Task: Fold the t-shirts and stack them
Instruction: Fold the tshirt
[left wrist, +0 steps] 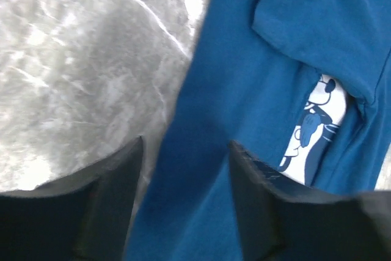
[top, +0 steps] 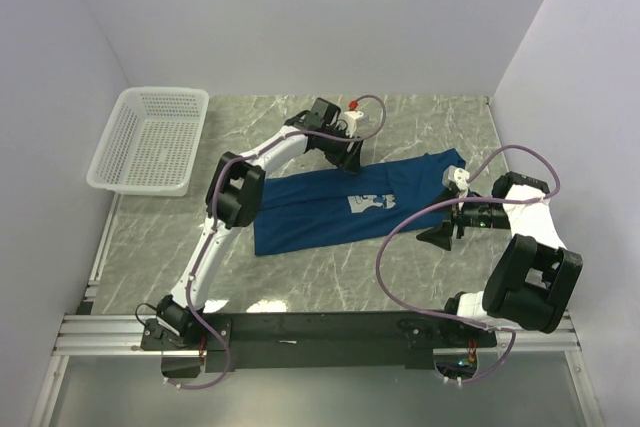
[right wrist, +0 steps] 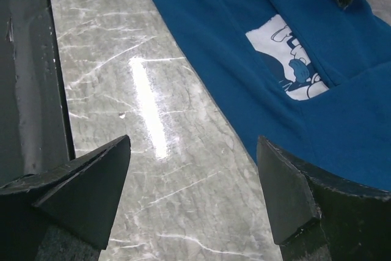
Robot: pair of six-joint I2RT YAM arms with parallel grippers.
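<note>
It was probably a robotics lab's test cell: plain white panels [top: 300,17] boxed in a marble-patterned tabletop [top: 330,282] on three sides. A left arm [top: 235,192] and a right arm [top: 530,282], trailing loose purple cables [top: 379,259], stood bolted to a black plate [top: 330,327] on an aluminium rail [top: 105,332] at its near edge.

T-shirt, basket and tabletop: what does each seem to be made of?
T-shirt: soft matte blue cloth, likely knit; it lies in folds and creases.
Basket: probably white moulded plastic, judging by its regular mesh and smooth rim.
Tabletop: glossy grey marble-look surface with white veins and glare; real stone or laminate cannot be told.
</note>
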